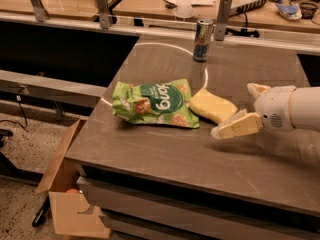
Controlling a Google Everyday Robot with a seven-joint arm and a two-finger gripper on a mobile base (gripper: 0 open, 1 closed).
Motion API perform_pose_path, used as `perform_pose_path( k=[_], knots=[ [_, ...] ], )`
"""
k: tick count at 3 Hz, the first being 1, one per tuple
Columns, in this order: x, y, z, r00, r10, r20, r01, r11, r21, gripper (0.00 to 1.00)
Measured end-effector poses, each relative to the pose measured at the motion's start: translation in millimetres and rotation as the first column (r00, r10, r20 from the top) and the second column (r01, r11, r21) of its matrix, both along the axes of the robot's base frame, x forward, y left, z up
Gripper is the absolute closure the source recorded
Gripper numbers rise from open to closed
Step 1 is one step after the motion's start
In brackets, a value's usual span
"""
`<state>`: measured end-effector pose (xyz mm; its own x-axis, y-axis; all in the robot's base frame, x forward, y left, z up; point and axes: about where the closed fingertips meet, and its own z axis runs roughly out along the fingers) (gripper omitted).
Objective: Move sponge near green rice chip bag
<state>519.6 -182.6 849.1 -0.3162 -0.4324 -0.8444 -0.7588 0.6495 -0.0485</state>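
One camera view takes in a dark grey bench (175,154) from above and in front. On it lies the green rice chip bag (154,104), flat and crinkled, its dark oval logo facing up and its length running left to right. The sponge (211,105), a pale yellow block, rests on the bench at the bag's right end, its left corner against the bag's edge or touching it. From the right side comes the robot's white arm, and the gripper (232,110) sits low over the bench just right of the sponge. Its fingers (236,126) are spread wide and clamp nothing: one reaches forward along the sponge's near right side, very close to it, while the other shows behind, beside the white wrist. Farther back on the bench a slim metal can (202,40) stands upright, well apart from the bag. On the floor at lower left, beside the bench, stands an open cardboard box (65,204).
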Motion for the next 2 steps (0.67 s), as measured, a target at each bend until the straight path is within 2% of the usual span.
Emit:
perform_pose_path(
  k=[1, 2],
  knots=[
    [21.3, -63.5, 15.4, 0.9717, -0.218, 0.091, 0.224, 0.972, -0.064, 0.00],
    [35.4, -139.7, 33.4, 0.8964, -0.405, 0.179, 0.430, 0.893, -0.133, 0.00]
  ],
)
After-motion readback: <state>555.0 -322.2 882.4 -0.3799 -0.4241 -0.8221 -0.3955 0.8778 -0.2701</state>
